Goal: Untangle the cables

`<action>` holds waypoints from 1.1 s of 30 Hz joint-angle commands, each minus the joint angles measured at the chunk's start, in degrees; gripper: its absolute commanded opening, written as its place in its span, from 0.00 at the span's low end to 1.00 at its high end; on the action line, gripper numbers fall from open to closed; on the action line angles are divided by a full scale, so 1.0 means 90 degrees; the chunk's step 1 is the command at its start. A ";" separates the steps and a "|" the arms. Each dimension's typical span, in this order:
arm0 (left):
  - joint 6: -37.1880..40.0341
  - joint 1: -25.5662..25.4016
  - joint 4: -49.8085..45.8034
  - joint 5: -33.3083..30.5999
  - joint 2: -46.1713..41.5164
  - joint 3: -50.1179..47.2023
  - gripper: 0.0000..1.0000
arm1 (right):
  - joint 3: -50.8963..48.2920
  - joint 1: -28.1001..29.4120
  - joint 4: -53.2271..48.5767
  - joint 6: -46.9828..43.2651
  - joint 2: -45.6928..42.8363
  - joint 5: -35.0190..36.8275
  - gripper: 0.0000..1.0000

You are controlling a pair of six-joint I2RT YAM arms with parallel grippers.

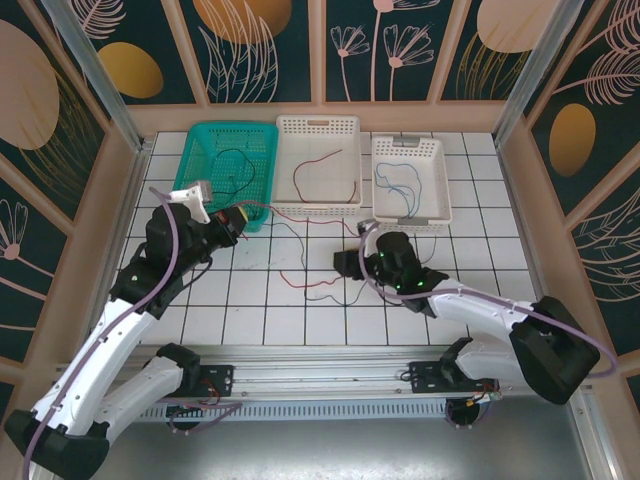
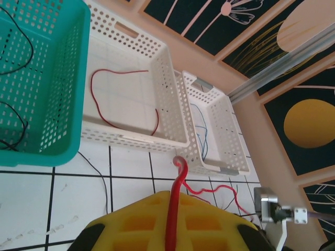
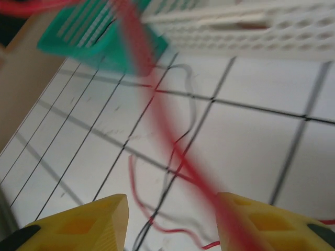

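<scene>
My left gripper [image 2: 171, 206] is pinched shut on a red wire [image 2: 176, 172], which rises from between the yellow pads and trails off over the tiles; I take that as an anchor, holding the strand while the rest is teased loose. From above, that gripper sits just in front of the green basket [image 1: 200, 150]. My right gripper [image 3: 170, 219] has its fingers apart and nothing clamped; a blurred red strand [image 3: 172, 141] crosses close to its right finger, so it looks lined up to take it. The knot of red and black wires [image 1: 305, 285] lies on the table [image 1: 250, 320] between the arms. Sorting seems to go by colour: a black wire [image 1: 235, 160] in the green basket; a loose red wire [image 1: 318, 160] in the middle basket [image 1: 318, 122]; blue wires [image 1: 400, 185] in the right basket [image 1: 405, 143].
</scene>
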 commanded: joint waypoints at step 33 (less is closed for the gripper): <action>0.2390 0.0012 -0.0762 -0.2919 0.5304 0.5734 0.00 | -0.0884 -0.0527 -0.1700 0.0497 -0.3678 0.0334 0.60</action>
